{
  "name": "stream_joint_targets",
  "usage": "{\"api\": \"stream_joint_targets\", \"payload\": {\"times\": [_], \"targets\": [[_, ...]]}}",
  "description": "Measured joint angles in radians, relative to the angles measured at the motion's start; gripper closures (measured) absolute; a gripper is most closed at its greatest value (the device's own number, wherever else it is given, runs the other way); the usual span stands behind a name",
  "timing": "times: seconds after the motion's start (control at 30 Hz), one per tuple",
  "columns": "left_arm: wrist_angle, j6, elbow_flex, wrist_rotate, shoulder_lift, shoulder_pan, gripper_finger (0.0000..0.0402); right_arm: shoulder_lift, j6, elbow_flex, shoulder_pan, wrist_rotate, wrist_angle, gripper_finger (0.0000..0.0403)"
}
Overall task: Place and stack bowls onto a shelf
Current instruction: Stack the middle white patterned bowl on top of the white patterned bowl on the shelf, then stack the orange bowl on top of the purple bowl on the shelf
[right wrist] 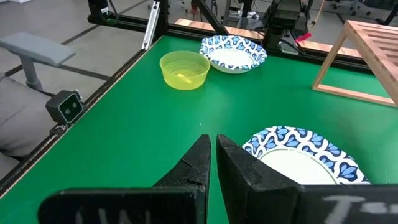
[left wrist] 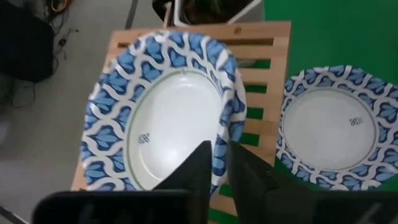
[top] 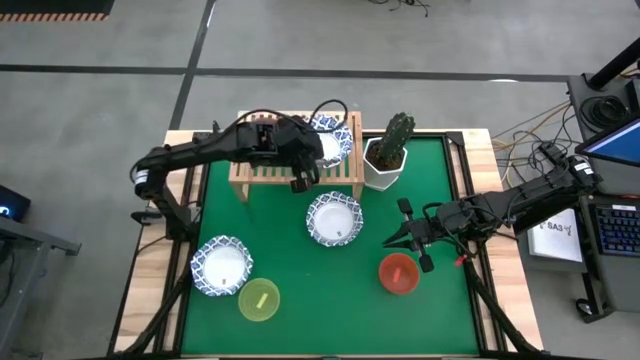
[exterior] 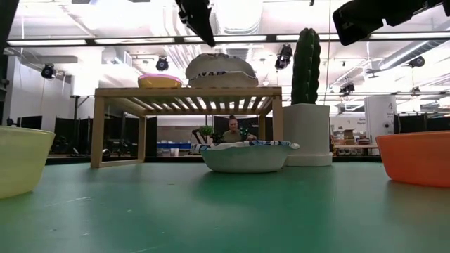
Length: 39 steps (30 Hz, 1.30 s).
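Observation:
My left gripper (left wrist: 219, 152) reaches over the wooden shelf (top: 262, 172) and is shut on a white bowl with a blue patterned rim (left wrist: 168, 112). In the low view this bowl (exterior: 219, 65) sits tilted on a second patterned bowl (exterior: 223, 81) on the slatted top. A small pinkish bowl (exterior: 160, 81) stands beside them on the shelf. Two more patterned bowls (top: 334, 218) (top: 221, 265), a yellow bowl (top: 259, 299) and a red bowl (top: 398, 273) rest on the green mat. My right gripper (right wrist: 213, 146) is shut and hovers near the red bowl, touching nothing. My left gripper pinches the patterned bowl by its rim (left wrist: 219, 163) on the side toward the table's near edge. One finger (left wrist: 196, 168) is over the bowl's inside and the other (left wrist: 249, 177) outside it. The fingers slant down from above. The bowl is tilted, its lower side on the shelf's other patterned bowl.
A white angular pot with a green cactus (top: 388, 155) stands just right of the shelf. The green mat (top: 300, 260) has free room between the bowls. A person (exterior: 233, 130) shows in the room beyond the table.

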Motion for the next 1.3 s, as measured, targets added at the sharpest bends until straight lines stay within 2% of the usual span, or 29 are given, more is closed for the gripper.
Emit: {"api": "stream_joint_targets", "payload": {"times": [0.17,0.47,0.7,0.97,1.3], "targets": [[0.011,-0.017,-0.060,0.000,0.001,0.000,0.0399,0.000,0.000,0.000,0.000,0.000,0.000,0.0385],[0.053,-0.037,-0.100,-0.004,0.002,0.001,0.0400,0.000,0.000,0.000,0.000,0.000,0.000,0.0385],[0.064,-0.141,-0.098,-0.004,-0.017,-0.037,0.0400,0.000,0.002,0.000,0.000,0.000,0.000,0.0385],[0.028,-0.157,-0.102,0.015,-0.023,-0.180,0.0400,0.000,0.066,0.000,0.000,0.005,0.000,0.0385],[-0.056,-0.148,-0.126,0.018,-0.059,-0.417,0.0400,0.059,0.268,0.000,0.000,0.046,0.001,0.0385]]}}
